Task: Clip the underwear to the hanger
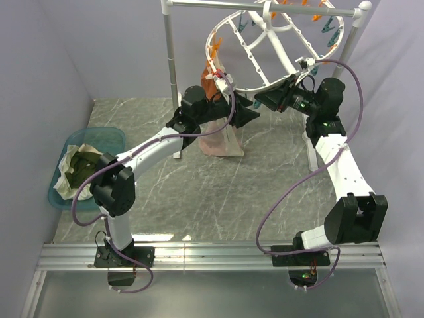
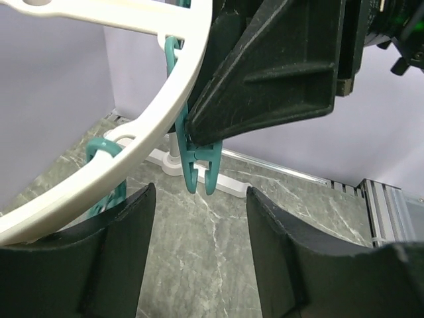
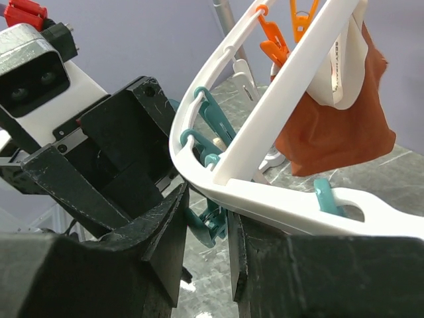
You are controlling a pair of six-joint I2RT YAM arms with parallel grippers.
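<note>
Hanger (image 3: 278, 199): large white oval rack with crossbars, hung tilted above the far side of the grey marble table (image 1: 199, 205). Orange pegs (image 3: 275, 41) and teal ones along the rim.

Underwear (image 1: 222, 140): pale pinkish-beige cloth, hanging limp below the rack's near-left rim, lower edge near the tabletop. A rust-orange garment (image 3: 331, 132) hangs from the rim just behind it.

Left arm (image 1: 156, 146): reaches forward and right, wrist raised to the rack's lower rim. Left gripper (image 2: 200, 199): fingers spread wide, nothing held; they sit just under a teal peg (image 2: 199, 165) without touching it.

Right arm (image 1: 338, 165): bent back to the left, meeting the same spot from the other side. Right gripper (image 3: 209, 218): jaws drawn narrow, pinching that teal peg's upper end, tips close to the left gripper's.

Hidden: the underwear's top edge is behind the left wrist, so what holds it up cannot be told. It appears only in the right wrist view.
</note>
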